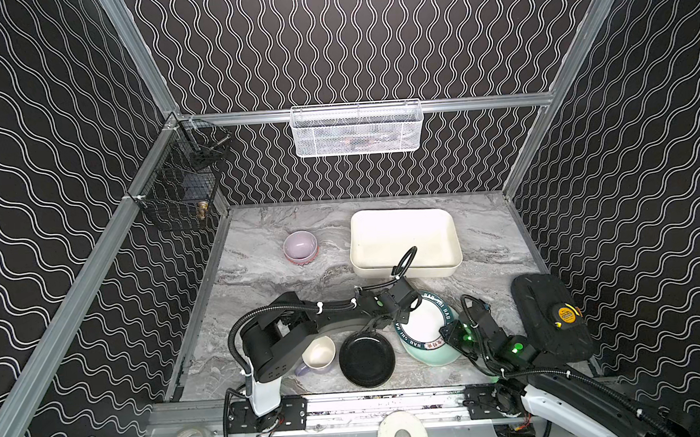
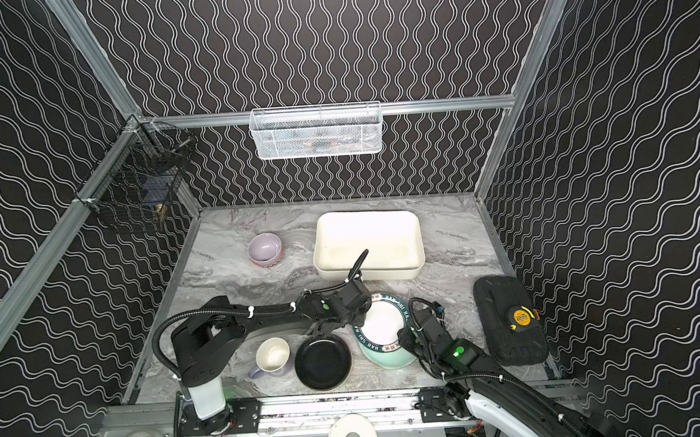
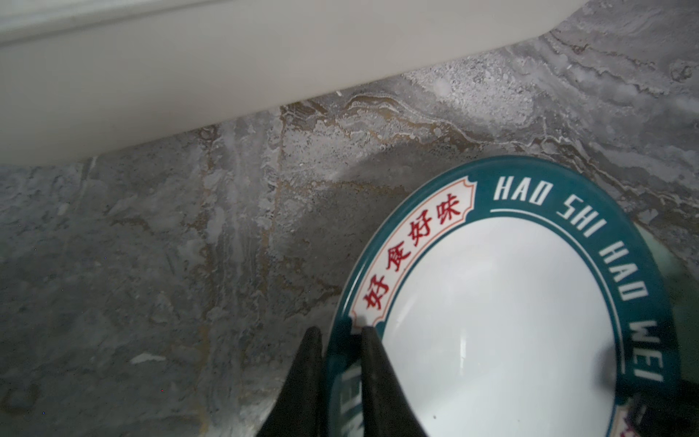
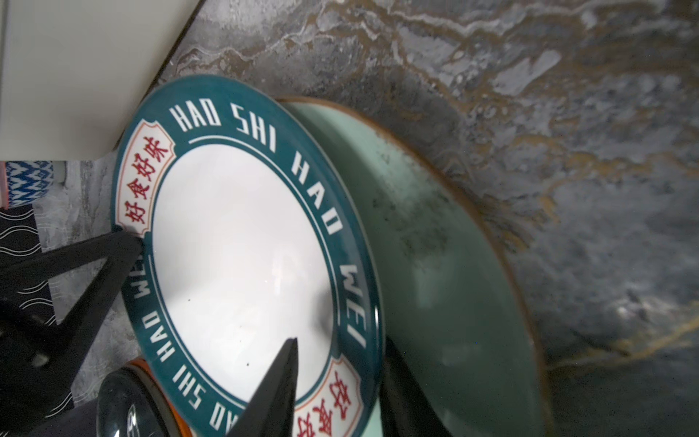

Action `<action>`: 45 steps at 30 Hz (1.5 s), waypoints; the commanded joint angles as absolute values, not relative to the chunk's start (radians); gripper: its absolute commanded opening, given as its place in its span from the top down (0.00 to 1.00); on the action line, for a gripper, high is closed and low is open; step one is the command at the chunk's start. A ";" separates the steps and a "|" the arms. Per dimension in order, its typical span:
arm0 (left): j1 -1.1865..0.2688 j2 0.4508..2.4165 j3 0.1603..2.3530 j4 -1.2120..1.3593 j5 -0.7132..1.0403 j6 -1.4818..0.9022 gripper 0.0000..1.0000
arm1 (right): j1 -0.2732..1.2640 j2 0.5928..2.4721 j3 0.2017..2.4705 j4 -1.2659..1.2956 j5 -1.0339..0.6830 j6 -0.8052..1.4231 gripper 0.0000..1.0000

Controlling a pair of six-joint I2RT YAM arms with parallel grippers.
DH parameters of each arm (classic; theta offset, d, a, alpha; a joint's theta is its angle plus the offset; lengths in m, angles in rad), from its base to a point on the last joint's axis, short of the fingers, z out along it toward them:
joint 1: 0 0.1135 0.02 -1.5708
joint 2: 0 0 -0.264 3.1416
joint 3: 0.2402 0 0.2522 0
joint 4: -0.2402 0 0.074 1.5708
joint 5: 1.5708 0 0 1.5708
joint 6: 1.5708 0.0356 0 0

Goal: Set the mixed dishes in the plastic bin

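Fingers (image 3: 372, 363) of the left gripper (image 3: 340, 335) are clamped on the white plate's (image 3: 491, 321) rim, and the right gripper (image 4: 340, 340) is parted astride the opposite rim. The plate is held over the mint plate (image 1: 432, 360). The bin (image 1: 398, 212) lies just beyond the left fingertips, long axis crosswise, nearer that arm. Counted: three plates including the black plate (image 1: 367, 360), two bowls (image 1: 300, 247), one mug (image 1: 319, 354), one bin.

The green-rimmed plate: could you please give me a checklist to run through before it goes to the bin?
1. Left gripper shut on the rim of the green-rimmed plate: ok.
2. Right gripper clear of that plate: not ok, open jaws straddle its rim.
3. Plate lifted off the mint plate: cannot tell.
4. Plastic bin has room: ok, nothing in it.
5. Black plate out of the path: ok.
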State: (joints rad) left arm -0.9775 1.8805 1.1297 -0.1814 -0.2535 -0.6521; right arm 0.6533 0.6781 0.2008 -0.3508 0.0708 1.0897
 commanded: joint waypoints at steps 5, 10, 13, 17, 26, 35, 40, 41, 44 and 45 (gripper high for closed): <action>-0.982 1.910 1.096 -0.310 -0.066 -0.648 0.96 | 0.658 0.586 0.140 -0.351 -0.086 1.075 0.67; -0.982 1.895 1.088 -0.304 -0.037 -0.645 0.96 | 0.657 0.506 0.142 -0.369 -0.081 1.052 0.71; -0.982 1.877 1.085 -0.298 -0.020 -0.641 0.96 | 0.657 0.479 0.149 -0.377 -0.077 1.034 0.71; -0.982 1.857 1.090 -0.320 -0.037 -0.641 0.97 | 0.657 0.470 0.165 -0.400 -0.058 1.016 0.73; -0.982 1.824 1.088 -0.345 -0.054 -0.640 0.94 | 0.658 0.474 0.173 -0.381 -0.058 0.990 0.81; -0.982 1.809 1.124 -0.369 -0.075 -0.636 0.88 | 0.657 0.440 0.193 -0.400 -0.039 0.967 0.84; -0.981 1.808 1.142 -0.378 -0.077 -0.634 0.88 | 0.657 0.446 0.198 -0.409 -0.039 0.958 0.85; -0.981 1.808 1.144 -0.379 -0.081 -0.635 0.88 | 0.657 0.443 0.198 -0.411 -0.039 0.959 0.85; -0.982 1.803 1.149 -0.389 -0.090 -0.635 0.86 | 0.657 0.430 0.199 -0.414 -0.045 0.957 0.87; -0.982 1.799 1.151 -0.392 -0.094 -0.635 0.86 | 0.657 0.426 0.199 -0.414 -0.046 0.957 0.87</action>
